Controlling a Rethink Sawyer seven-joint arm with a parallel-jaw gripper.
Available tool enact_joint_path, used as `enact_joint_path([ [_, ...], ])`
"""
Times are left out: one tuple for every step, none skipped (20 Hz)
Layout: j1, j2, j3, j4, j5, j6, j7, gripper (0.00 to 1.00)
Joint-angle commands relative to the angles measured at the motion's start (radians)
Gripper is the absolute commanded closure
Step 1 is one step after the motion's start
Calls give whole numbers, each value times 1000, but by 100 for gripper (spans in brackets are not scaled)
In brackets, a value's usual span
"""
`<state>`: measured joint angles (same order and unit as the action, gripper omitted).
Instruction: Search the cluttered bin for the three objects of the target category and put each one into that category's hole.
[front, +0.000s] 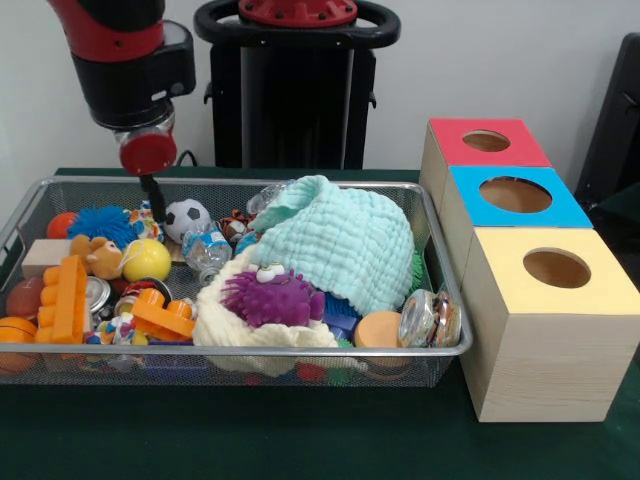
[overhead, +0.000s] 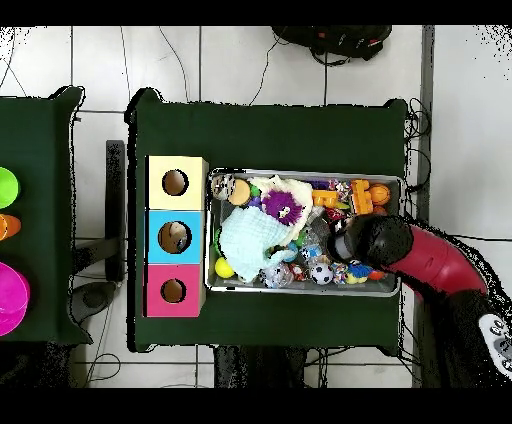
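Note:
A wire mesh bin (front: 250, 352) holds a heap of toys. My gripper (front: 152, 196) hangs from the red wrist over the bin's left half, about midway between front and back, beside a small soccer ball (front: 187, 216). Nothing shows in its grasp. A mint cloth (front: 345, 240) covers the bin's right half, with a purple spiky toy (front: 272, 297) in front of it on a cream cloth (front: 225, 320). A yellow ball (front: 147, 260), an orange brick (front: 68, 298) and a crushed bottle (front: 207, 250) lie at left. In the overhead view the arm (overhead: 372, 240) hides the gripper.
Three wooden boxes with round holes stand right of the bin: red-topped (front: 487, 141), blue-topped (front: 515, 194) and yellow-topped (front: 556, 268). Seen from overhead they are the yellow (overhead: 175, 182), blue (overhead: 174, 237) and red (overhead: 173, 291) boxes. A tin (front: 430, 318) leans in the bin's near right corner.

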<state>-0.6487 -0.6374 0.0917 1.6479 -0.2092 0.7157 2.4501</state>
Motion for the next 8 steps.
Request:
enact_joint_path([
  [-151, -108, 337, 349, -219, -101, -634, 0],
  [-178, -124, 364, 387, -228, -114, -640, 0],
  [-205, -134, 389, 433, -243, -138, -640, 0],
  [-238, -142, 420, 472, -251, -154, -649, 0],
  [-266, -156, 447, 511, -262, -170, -666, 0],
  [-304, -111, 417, 525, -346, -223, -683, 0],
  [-341, -67, 386, 540, -431, -276, -700, 0],
  [-349, -102, 407, 582, -465, -280, -720, 0],
])
